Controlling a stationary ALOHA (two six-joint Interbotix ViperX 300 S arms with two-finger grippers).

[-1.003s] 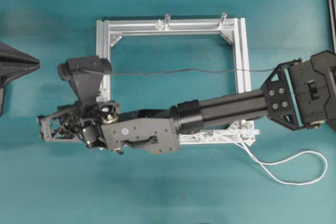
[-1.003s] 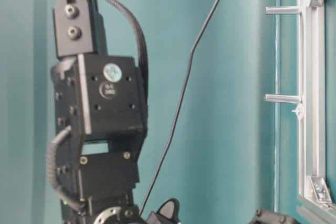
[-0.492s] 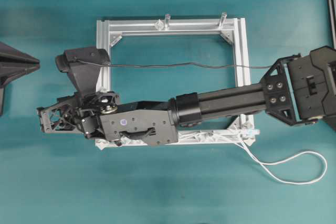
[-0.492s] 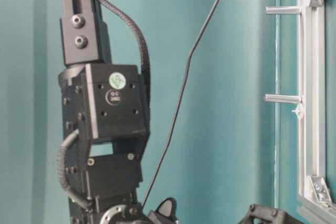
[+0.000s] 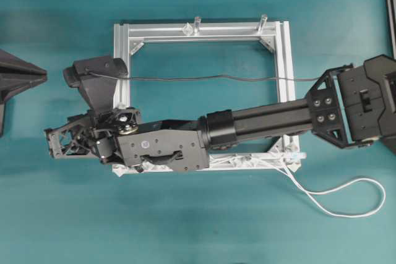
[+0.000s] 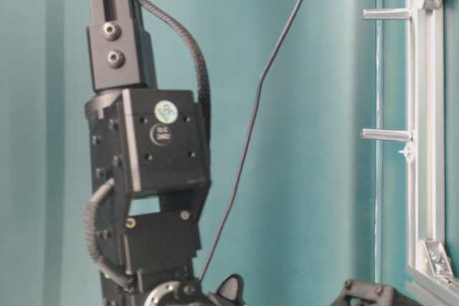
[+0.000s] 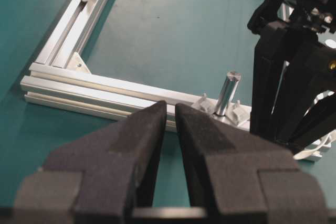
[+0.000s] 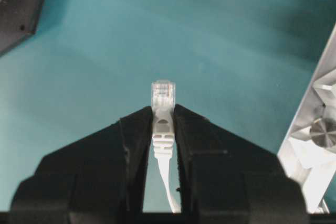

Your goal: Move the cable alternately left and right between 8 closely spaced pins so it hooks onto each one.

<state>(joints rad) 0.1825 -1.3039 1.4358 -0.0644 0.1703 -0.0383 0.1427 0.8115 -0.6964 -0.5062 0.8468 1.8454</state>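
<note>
On the frame (image 5: 282,60): three posts (image 5: 262,22), one cable (image 5: 346,199)

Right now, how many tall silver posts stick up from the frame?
3. Two posts stand on the frame's top rail in the overhead view, one left of the middle and one near the right corner. A third shows in the left wrist view, beside the right arm. That arm may hide more.

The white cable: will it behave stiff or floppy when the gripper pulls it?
Probably floppy: the white cable lies in a loose loop on the table. Likely light, since the right gripper holds it pinched just behind the plug. The smooth jacket might slip.
</note>
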